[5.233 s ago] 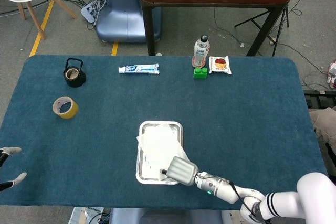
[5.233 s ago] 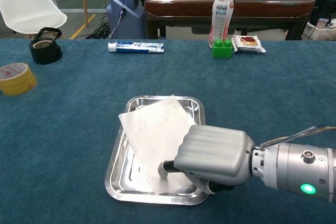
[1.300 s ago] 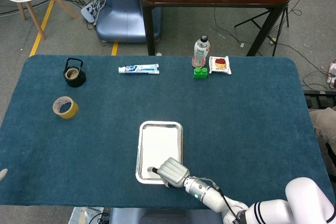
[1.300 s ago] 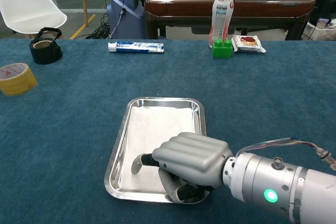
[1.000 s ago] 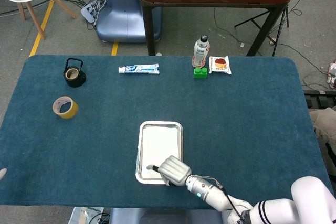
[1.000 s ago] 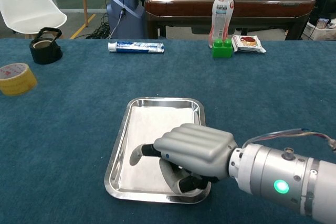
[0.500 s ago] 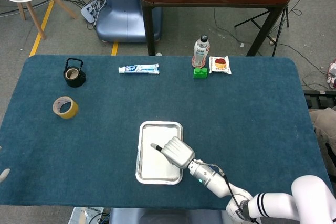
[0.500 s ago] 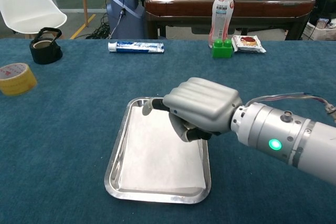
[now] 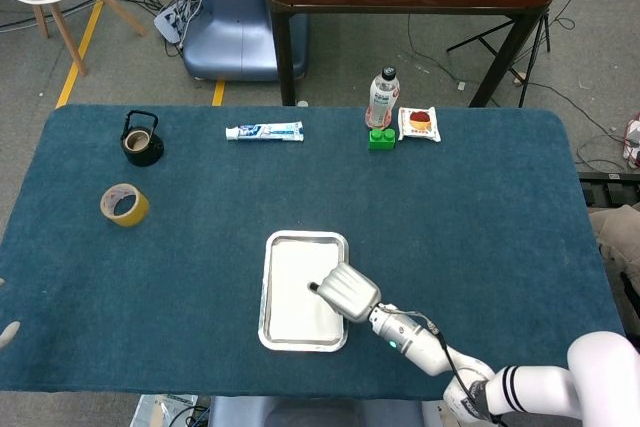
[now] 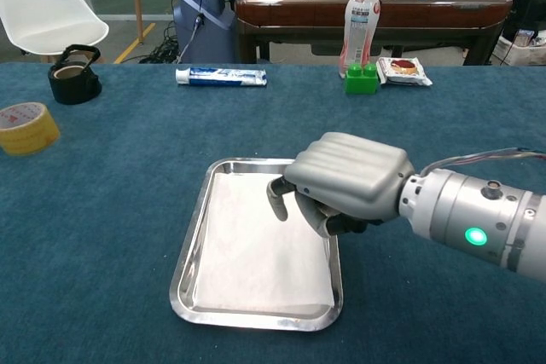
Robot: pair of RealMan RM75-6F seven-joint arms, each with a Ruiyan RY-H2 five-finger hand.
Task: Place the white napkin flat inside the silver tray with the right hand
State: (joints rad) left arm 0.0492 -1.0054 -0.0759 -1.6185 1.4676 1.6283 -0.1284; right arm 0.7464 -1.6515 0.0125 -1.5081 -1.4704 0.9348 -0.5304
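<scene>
The silver tray lies near the front middle of the blue table. The white napkin lies flat inside it and covers its floor. My right hand hovers above the tray's right rim with its fingers curled in, holding nothing and clear of the napkin. Of my left hand only a stretched-out fingertip shows at the table's far left edge, with nothing on it.
At the back stand a toothpaste tube, a bottle, a green block and a snack packet. A black pot and a yellow tape roll sit at the left.
The napkin, earlier sticking out over the tray's rim, now lies flat inside. My right hand has lifted off it and shifted to the tray's right side.
</scene>
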